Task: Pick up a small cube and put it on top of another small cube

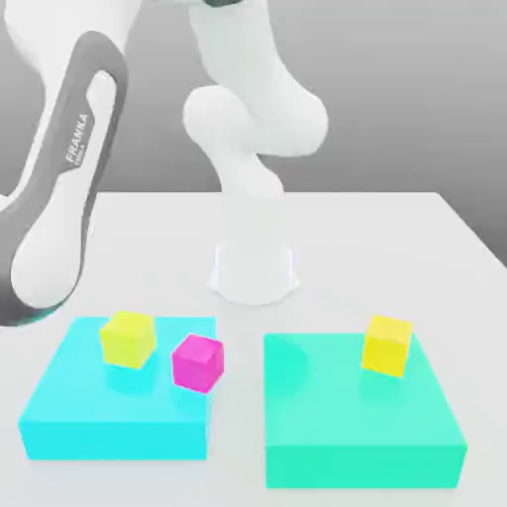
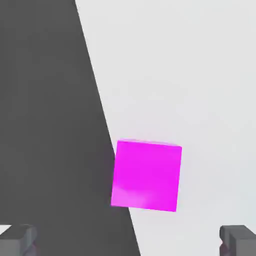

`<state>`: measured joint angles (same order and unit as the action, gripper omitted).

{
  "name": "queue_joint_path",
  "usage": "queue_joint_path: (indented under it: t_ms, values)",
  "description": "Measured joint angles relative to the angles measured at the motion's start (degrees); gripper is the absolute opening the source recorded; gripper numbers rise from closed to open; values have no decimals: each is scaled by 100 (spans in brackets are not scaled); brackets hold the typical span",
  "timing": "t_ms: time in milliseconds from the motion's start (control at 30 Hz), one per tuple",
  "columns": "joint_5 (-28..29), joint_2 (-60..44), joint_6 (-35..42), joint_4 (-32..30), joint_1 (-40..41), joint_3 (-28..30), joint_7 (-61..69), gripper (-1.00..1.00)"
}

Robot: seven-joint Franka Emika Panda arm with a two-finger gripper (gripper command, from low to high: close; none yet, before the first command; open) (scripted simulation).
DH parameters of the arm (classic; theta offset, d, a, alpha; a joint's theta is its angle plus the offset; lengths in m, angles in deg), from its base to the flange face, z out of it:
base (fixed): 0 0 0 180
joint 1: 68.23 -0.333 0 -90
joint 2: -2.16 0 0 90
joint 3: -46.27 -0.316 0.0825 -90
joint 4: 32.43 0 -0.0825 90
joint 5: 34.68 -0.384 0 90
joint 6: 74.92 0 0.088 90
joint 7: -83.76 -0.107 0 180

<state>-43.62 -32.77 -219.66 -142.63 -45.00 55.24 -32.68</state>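
One small magenta cube (image 1: 198, 362) rests on the flat cyan block (image 1: 69, 406), at that block's edge toward the exterior view's right, beside a yellow cube (image 1: 128, 337). In the hand view another small magenta cube (image 2: 146, 175) lies on the white table (image 2: 190, 75), right at the table's edge where the dark floor (image 2: 45, 125) begins. My gripper (image 2: 128, 241) hangs above this cube, open, with its two grey fingertips (image 2: 18, 239) spread wider than the cube and nothing between them.
A flat teal block (image 1: 362, 426) lies at the exterior view's right with a second yellow cube (image 1: 386, 346) on it. The arm's base (image 1: 253, 272) stands behind the two blocks. A long arm link (image 1: 59, 198) reaches down along the exterior view's left.
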Motion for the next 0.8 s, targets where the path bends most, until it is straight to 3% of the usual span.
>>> queue_joint_path:
  t_ms: [67, 100, 300, 467, 800]
  values:
    - [-70, -416, -283, 109, 74, -78, 10, 0]
    - [-90, -522, -359, 136, 90, -96, 18, -100]
    - [-105, -575, -407, 150, 98, -105, 25, -100]
    - [48, 208, 125, -95, -11, 13, -17, -100]
    - [504, 2311, 327, -1944, -301, -468, 1523, -100]
